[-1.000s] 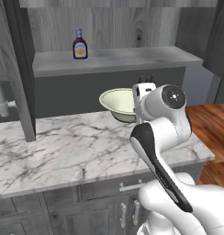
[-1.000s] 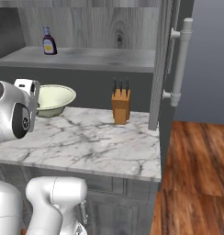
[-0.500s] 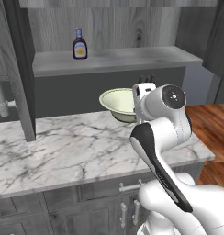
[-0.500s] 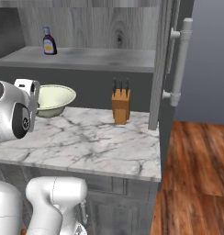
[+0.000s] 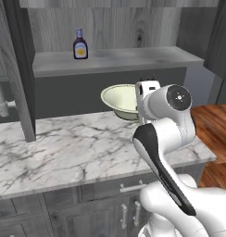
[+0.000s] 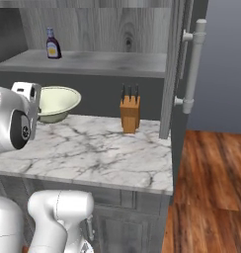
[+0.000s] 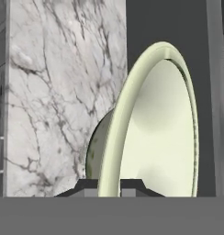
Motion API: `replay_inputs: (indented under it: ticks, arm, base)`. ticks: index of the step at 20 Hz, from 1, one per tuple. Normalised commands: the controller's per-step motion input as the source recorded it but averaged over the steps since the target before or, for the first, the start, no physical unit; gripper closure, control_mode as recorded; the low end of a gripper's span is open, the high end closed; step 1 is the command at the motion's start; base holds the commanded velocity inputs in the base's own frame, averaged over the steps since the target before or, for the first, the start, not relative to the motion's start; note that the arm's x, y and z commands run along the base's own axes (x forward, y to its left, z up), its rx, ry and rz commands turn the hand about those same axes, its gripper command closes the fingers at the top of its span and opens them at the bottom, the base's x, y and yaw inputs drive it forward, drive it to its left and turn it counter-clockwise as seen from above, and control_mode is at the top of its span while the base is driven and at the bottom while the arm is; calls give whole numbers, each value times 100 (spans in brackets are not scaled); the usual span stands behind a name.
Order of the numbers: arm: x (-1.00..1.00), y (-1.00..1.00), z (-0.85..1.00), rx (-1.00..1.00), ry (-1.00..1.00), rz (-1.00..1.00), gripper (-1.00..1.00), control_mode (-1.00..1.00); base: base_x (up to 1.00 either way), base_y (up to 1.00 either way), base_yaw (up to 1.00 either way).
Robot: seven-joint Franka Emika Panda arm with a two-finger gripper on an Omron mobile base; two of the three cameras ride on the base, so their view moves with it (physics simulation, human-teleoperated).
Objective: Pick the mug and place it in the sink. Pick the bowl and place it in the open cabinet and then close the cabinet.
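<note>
The pale cream-green bowl hangs just over the back of the marble counter, below the open cabinet's grey shelf. My gripper is shut on the bowl's near rim, one finger on each side of it. In both base views my white wrist hides the spot where I grip. The cabinet door with its silver bar handle stands open at the right. The mug and the sink are out of view.
A dark sauce bottle stands on the shelf's left part. A wooden knife block sits on the counter right of the bowl. The other open door is at the left. Wood floor lies right of the counter.
</note>
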Motion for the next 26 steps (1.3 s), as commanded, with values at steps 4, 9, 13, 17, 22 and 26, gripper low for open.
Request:
replay_inputs:
  ticks: [4,9,13,17,22,26]
  arm:
    - [-39,-7,91,0,-31,0,100,-100]
    - [-23,-8,73,0,-25,0,100,-100]
    - [0,-29,38,2,-9,0,100,-100]
    - [4,-28,11,1,0,0,100,-100]
    - [19,-15,15,0,-1,0,100,-100]
    - [49,-8,4,0,0,0,100,-100]
  base:
    - [0,0,0]
    - [0,0,0]
    - [0,0,0]
    - [0,0,0]
    - [0,0,0]
    - [0,0,0]
